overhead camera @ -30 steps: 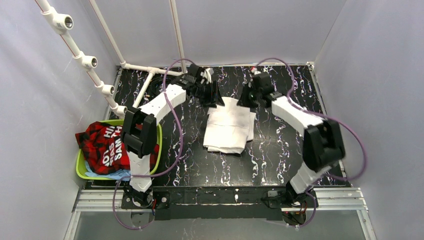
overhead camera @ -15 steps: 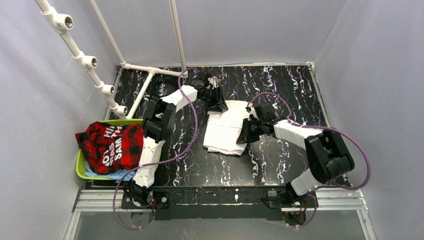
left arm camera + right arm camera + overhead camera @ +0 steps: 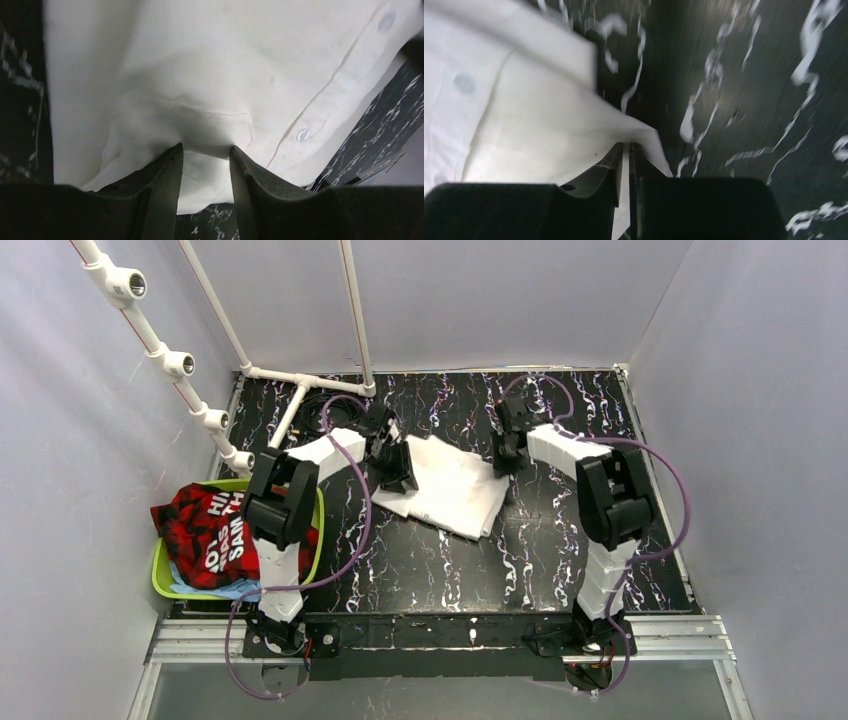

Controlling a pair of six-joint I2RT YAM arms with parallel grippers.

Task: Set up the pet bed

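Observation:
A white cloth (image 3: pixel 450 485) with buttons along one edge lies spread at the middle of the black marbled table (image 3: pixel 560 540). My left gripper (image 3: pixel 400 478) is at the cloth's left edge. In the left wrist view the cloth (image 3: pixel 200 65) bunches into a fold between the jaws of that gripper (image 3: pixel 205 150), which are opening. My right gripper (image 3: pixel 505 458) is at the cloth's far right corner. In the right wrist view that gripper (image 3: pixel 624 146) is shut on a thin corner of the cloth (image 3: pixel 524 110).
A green basket (image 3: pixel 160 575) at the table's left edge holds a red plaid garment (image 3: pixel 215 530) over a light blue one. A white pipe frame (image 3: pixel 290 378) and a coiled black cable (image 3: pixel 320 415) stand at the back left.
The left gripper has pulled the cloth's left side toward the near left, and the right gripper has swung back to the far right corner. The folded cloth now lies wider and flatter.

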